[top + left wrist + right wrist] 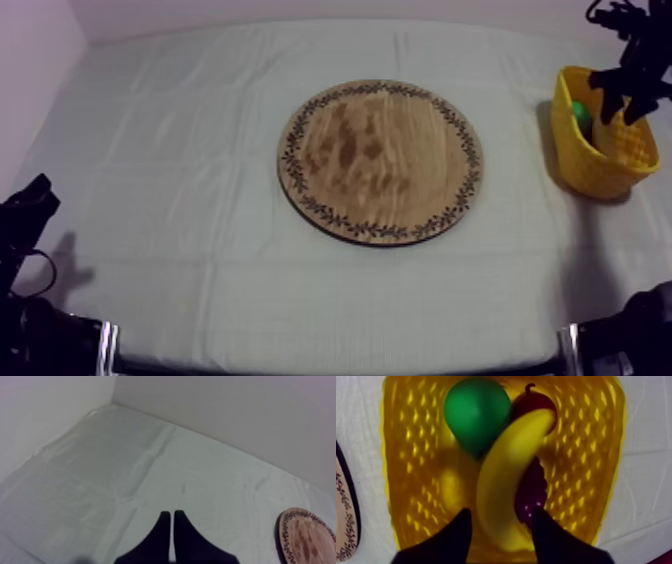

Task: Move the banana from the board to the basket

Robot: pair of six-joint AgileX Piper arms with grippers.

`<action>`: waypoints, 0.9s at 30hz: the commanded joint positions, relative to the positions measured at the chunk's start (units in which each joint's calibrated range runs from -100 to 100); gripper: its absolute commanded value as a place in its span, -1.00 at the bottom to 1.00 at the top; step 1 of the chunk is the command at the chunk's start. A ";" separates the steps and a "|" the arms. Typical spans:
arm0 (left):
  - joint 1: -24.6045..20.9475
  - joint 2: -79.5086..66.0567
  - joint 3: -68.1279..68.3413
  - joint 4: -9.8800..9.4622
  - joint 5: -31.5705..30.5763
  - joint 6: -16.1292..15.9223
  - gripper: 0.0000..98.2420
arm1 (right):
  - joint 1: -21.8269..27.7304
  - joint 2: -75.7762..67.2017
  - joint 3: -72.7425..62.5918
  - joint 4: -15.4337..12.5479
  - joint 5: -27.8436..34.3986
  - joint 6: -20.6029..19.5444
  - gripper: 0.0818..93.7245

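Grey-white cloth (pixel 200 200): right gripper (pixel 501 517) poised over yellow basket (pixel 411 451), fingers (pixel 458 536) spread astride banana (pixel 506 466); left gripper (pixel 173 517) closed

No readable text, labels, numbers or signs anywhere.

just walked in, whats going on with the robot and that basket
The right gripper hangs over the yellow basket, its fingers open on either side of the banana. The banana lies in the basket among a green pear, a small red fruit and dark grapes. The wooden board in the middle of the table has nothing on it. The left gripper is shut, low over the cloth at its own side.
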 commanded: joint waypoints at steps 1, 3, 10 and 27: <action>-0.02 0.02 0.03 -0.01 -0.01 -0.01 -1.00 | -0.16 0.27 0.06 0.01 -0.10 -0.37 0.14; -0.02 0.02 0.03 -0.01 -0.01 -0.01 -1.00 | -0.25 0.55 0.00 -0.09 -0.39 -0.71 0.27; -0.02 0.02 0.03 -0.01 -0.01 -0.01 -1.00 | -0.20 -0.81 -0.28 -0.71 -1.18 -0.83 0.49; -0.02 0.02 0.03 -0.01 -0.01 -0.01 -1.00 | 3.18 -24.64 16.37 -6.72 -13.48 6.19 -0.02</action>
